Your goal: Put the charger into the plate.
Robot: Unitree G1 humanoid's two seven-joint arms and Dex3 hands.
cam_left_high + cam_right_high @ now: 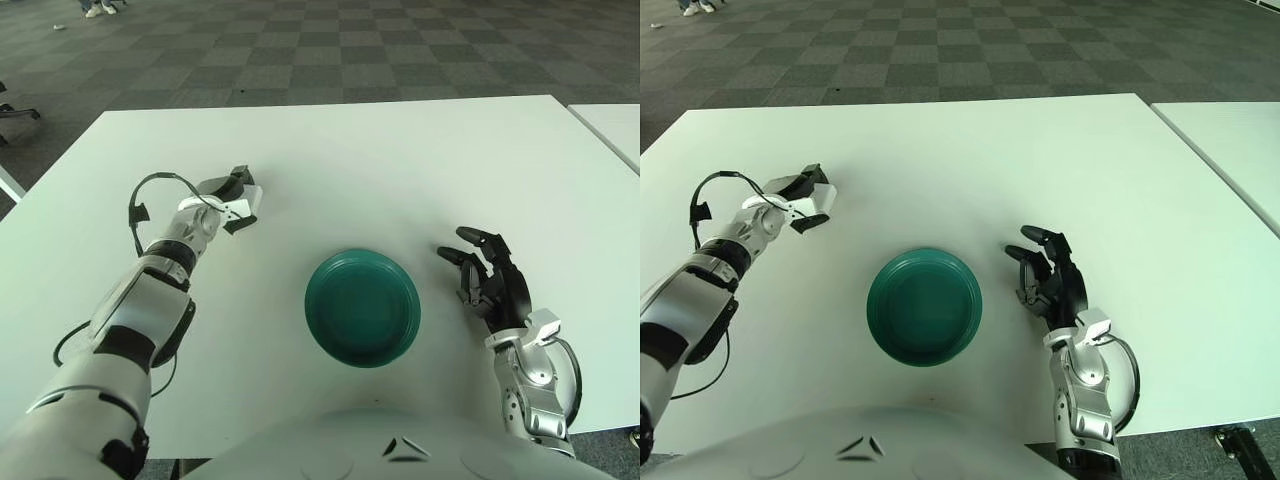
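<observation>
Tabletop (420,160) is white and broad, with a dark checkered floor (330,45) beyond its far edge. Near the front middle sits a teal plate (362,307), round and shallow, with nothing in it.

Left hand (232,196) is out over the left part of the tabletop, well away from the plate, up and to its left. Its dark fingers are closed around a small white charger (247,203), which shows as a pale block between them, its outer end sticking out toward the plate side. Whether the charger touches the tabletop or is held just above it cannot be told from either eye; a small shadow lies just below the hand. A black cable (150,195) loops up from the left forearm behind the wrist.

Right hand (488,283) shows to the right of the plate, close to its rim but apart from it. Its black fingers (470,236) are spread and slightly curled upward, holding nothing. Whether this hand touches the tabletop cannot be told.

A second white table (612,125) shows at the right edge, separated from the main one by a narrow gap. At the bottom of the views the robot's pale torso (380,445) fills the foreground.
</observation>
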